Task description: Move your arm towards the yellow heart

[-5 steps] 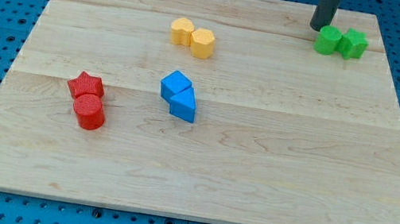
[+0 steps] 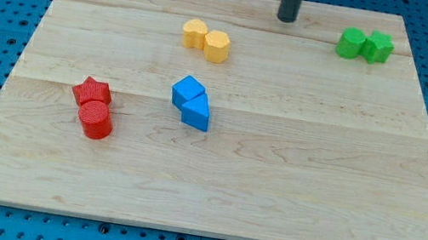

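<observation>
My tip stands near the top edge of the wooden board, between 2 pairs. Toward the view's left and lower lie the yellow heart and yellow hexagonal block, touching. At the view's right sit the green blocks. Centrally lie the blue blocks; leftward, the red star touches the red cylinder below it.

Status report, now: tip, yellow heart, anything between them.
My tip at the view's top, right of the yellow pair, touching no block. Yellow heart sits beside the yellow hexagon, which lies nearer my tip. Green blocks off to the right.
</observation>
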